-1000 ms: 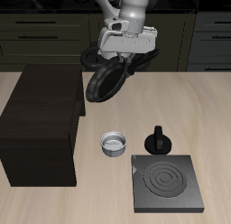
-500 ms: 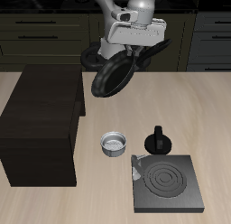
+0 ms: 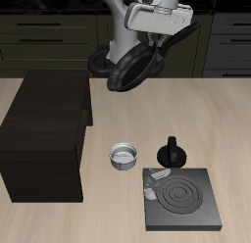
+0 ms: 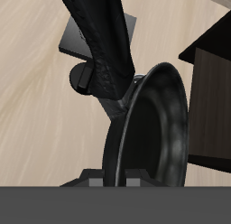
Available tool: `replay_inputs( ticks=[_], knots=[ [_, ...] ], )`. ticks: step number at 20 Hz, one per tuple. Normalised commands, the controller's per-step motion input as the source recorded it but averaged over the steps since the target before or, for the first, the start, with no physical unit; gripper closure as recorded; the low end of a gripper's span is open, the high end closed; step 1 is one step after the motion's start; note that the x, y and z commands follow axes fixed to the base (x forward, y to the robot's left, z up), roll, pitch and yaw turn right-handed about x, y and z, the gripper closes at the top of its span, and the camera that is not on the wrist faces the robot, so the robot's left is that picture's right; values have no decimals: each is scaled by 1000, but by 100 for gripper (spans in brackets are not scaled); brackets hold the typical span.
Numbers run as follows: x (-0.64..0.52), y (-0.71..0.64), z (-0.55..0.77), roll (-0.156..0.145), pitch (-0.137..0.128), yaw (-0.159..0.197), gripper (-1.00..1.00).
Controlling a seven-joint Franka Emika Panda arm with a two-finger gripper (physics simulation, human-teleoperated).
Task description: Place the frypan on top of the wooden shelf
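Exterior view: frypan (image 3: 130, 69) hanging tilted high over the bench, jaws of gripper (image 3: 163, 36) clenched on its rim, wooden shelf (image 3: 45, 134) off to one side and lower — best levelled out, carried across, then set down flat.

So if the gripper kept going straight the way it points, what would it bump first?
Probably the bare table. The gripper holds the frypan by its rim, and the wrist view looks down at the tabletop beside the wooden shelf. Depth is hard to judge.
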Motion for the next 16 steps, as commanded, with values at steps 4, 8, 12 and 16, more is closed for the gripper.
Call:
replay_inputs(
  ticks=[4, 8, 12, 16],
  knots=[
    [69, 110, 426, -31, -41, -27, 100],
    [110, 35, 346, -53, -13, -25, 100],
    [66, -12, 278, -31, -31, -21, 100],
    [138, -88, 242, -49, -32, 6, 100]
  ],
)
